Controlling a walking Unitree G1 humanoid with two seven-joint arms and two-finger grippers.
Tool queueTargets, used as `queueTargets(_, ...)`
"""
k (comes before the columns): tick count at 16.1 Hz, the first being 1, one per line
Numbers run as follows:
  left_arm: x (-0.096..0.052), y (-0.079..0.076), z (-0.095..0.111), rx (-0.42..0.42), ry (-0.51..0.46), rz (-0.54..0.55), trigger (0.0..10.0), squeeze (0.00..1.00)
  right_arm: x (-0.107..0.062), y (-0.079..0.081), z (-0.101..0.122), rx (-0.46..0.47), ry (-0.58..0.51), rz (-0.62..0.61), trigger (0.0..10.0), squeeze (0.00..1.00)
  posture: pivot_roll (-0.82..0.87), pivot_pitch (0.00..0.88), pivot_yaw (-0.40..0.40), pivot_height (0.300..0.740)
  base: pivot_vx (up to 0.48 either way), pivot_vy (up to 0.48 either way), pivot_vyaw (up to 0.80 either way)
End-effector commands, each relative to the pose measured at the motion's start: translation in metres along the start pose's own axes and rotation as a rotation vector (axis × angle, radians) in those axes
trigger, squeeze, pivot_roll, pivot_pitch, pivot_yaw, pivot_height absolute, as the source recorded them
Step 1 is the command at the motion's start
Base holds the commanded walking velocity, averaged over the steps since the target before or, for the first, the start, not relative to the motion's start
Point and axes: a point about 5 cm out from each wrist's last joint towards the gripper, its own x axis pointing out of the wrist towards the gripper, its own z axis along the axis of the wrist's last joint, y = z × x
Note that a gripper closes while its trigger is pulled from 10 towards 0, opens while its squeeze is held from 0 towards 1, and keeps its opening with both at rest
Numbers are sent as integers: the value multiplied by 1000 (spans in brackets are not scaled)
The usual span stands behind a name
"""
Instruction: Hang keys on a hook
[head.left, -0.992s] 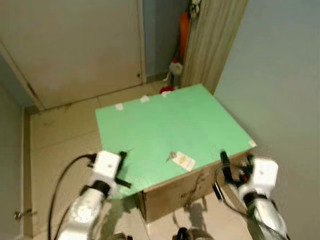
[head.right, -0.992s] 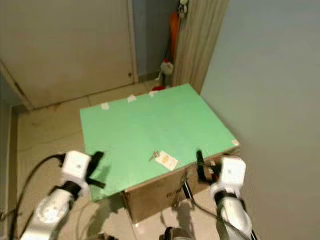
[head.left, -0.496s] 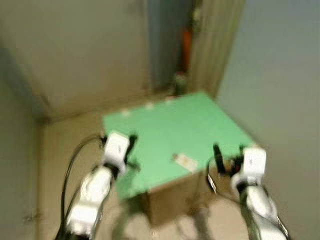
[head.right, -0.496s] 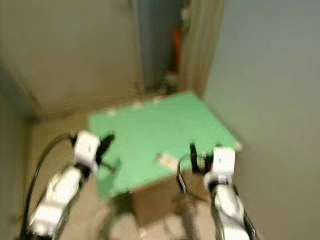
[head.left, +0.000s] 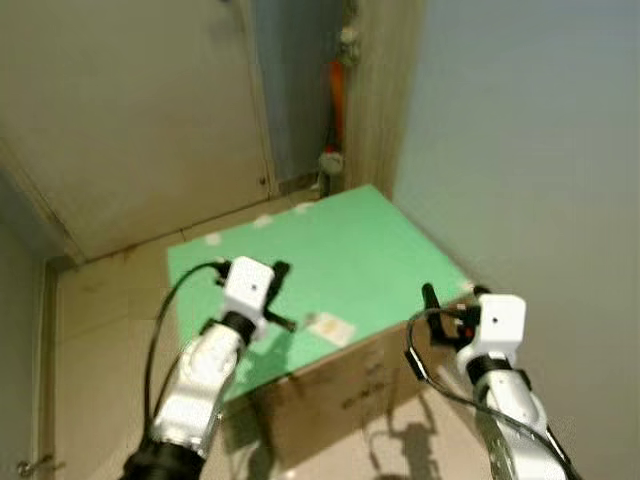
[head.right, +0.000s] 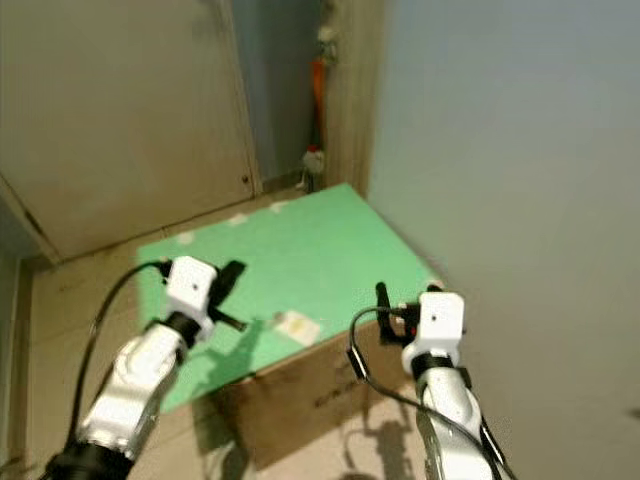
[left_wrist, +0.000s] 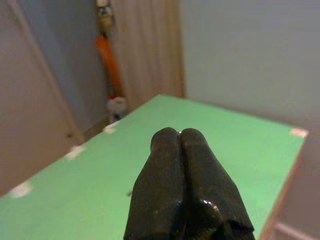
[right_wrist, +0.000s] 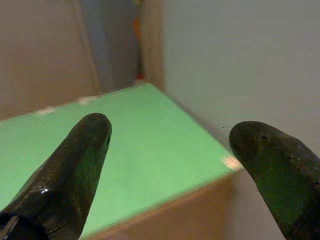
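Green sheet (head.left: 330, 255) covered a cardboard box (head.left: 330, 395) beside a wall. Keys (head.left: 328, 326) with a white tag lay near its front edge. Left gripper (head.left: 280, 270) hovered over it, fingers pressed together, empty; right gripper (head.left: 450, 300) spread wide, empty, at the corner.

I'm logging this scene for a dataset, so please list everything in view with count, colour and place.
Cardboard box: one, brown, on the floor by the wall.
Green sheet: one, covering the box top.
Key tag: one, white, near the sheet's front edge; keys too blurred to tell.
Door: one, beige, behind the box.
Orange object: one, upright in the far corner.
Left gripper: black, shut, over the sheet.
Right gripper: black, open, at the box's front right corner.
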Motion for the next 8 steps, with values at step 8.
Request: queueTargets(8, 4, 11, -7, 18, 44, 50, 10000, 0, 2, 5, -1, 9, 14, 42, 10000, 0, -137, 0, 23, 740, 0, -177, -391)
